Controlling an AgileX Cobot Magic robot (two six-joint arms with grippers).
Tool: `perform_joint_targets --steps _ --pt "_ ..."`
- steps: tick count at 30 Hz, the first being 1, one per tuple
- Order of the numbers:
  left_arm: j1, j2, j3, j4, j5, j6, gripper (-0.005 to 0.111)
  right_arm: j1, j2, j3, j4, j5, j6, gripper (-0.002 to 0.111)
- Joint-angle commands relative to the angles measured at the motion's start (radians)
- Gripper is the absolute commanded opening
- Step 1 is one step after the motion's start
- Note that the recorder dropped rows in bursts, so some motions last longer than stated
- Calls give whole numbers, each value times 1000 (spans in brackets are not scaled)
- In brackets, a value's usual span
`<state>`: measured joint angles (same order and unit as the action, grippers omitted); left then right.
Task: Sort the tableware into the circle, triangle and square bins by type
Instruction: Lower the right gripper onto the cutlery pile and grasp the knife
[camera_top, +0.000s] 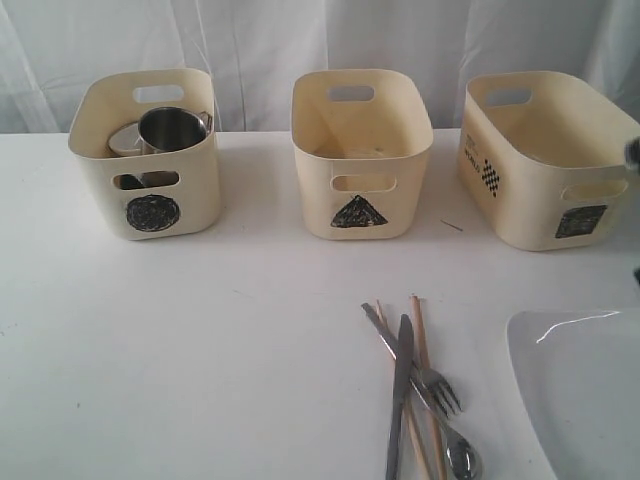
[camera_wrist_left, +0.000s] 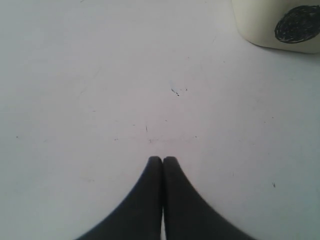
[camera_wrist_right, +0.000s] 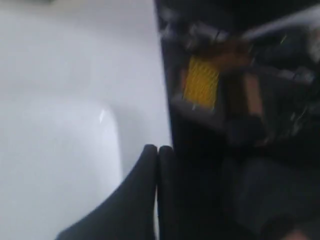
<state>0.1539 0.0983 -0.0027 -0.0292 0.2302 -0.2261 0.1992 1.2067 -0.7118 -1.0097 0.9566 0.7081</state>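
The circle bin (camera_top: 195, 190) stands at the back left and holds a steel mug (camera_top: 172, 128) with another steel vessel (camera_top: 124, 140) beside it. The triangle bin (camera_top: 318, 195) is in the middle and the wider square bin (camera_top: 520, 205) at the right. Knife (camera_top: 400, 395), fork (camera_top: 438, 386), spoon (camera_top: 463, 456) and chopsticks (camera_top: 420, 340) lie crossed at the front. The large white plate (camera_top: 580, 395) lies front right. My left gripper (camera_wrist_left: 162, 159) is shut over bare table near the circle bin (camera_wrist_left: 260, 25). My right gripper (camera_wrist_right: 158, 148) is shut over the plate (camera_wrist_right: 55, 165). No bowl shows clearly.
The white table (camera_top: 200, 340) ends just past the plate, where dark equipment with a yellow part (camera_wrist_right: 201, 82) shows in the right wrist view. A white curtain (camera_top: 260, 40) hangs behind the bins. A dark blur (camera_top: 634, 150) sits at the exterior view's right edge.
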Motion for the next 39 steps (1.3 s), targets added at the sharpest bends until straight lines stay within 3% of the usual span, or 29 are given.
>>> perform_joint_targets --steps 1,2,5,12,17,23,26,32,39 --pt "-7 -5 3 -7 1 -3 0 20 -35 -31 924 11 -599 0" --pt "-7 -5 3 -7 1 -3 0 45 -41 -31 1226 -3 -749 0" --pt "-7 -5 3 -7 1 -3 0 132 -29 -32 1457 -25 -763 0" --pt "-7 -5 3 -7 1 -3 0 351 173 -116 1154 -168 -439 0" --pt "-7 -5 3 -7 1 -3 0 371 317 -251 1067 -148 -372 0" --pt "-7 -5 3 -7 1 -3 0 371 352 -261 1062 -151 -406 1" --pt "-7 -5 3 -7 1 -3 0 371 377 -261 1073 -157 -503 11" --pt "-7 -5 3 -7 1 -3 0 371 454 -261 1156 -144 -521 43" --pt "-7 -5 3 -7 1 -3 0 371 533 -261 1213 -128 -472 45"
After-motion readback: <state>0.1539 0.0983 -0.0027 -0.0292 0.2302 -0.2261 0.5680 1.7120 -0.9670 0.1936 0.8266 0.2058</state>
